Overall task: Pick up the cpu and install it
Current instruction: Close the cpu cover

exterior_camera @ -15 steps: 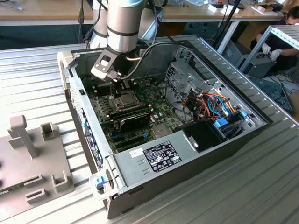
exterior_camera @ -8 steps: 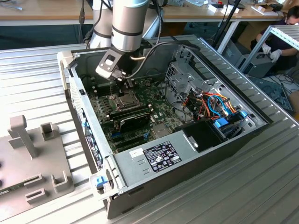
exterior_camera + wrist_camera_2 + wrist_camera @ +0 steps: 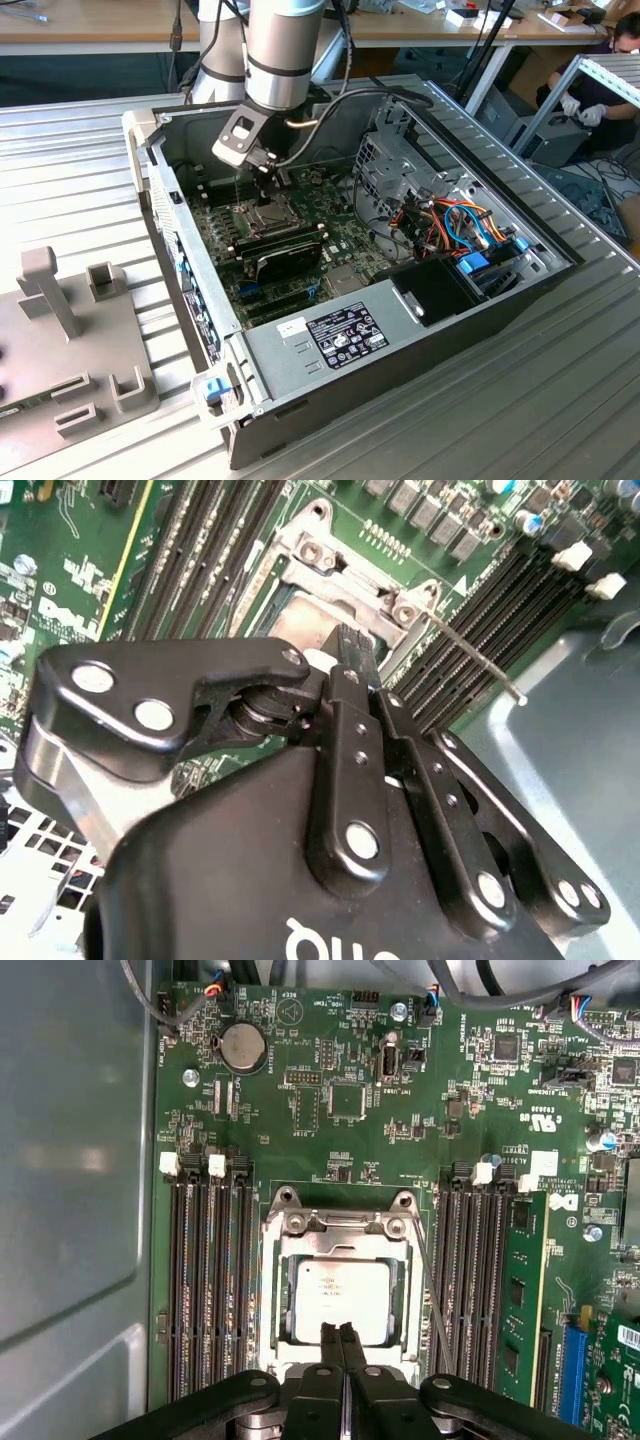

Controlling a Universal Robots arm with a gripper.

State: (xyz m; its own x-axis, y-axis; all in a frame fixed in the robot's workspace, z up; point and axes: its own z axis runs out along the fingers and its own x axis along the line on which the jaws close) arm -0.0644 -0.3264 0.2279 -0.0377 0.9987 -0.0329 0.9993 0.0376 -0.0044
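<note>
Robot arm [image 3: 285, 50] reaching downward, gripper [image 3: 340, 1332] pointing down, closed tight.

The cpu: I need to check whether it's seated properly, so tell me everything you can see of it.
The cpu is a small, thin square chip with a flat, silver-grey, metal-looking top that carries faint print. It lies flat in the socket on the green motherboard, with the metal socket frame around it and banks of black memory slots on either side. The gripper is shut, its fingertips pressed together over the chip's edge nearest to it. Whether they touch the chip cannot be told.
</note>
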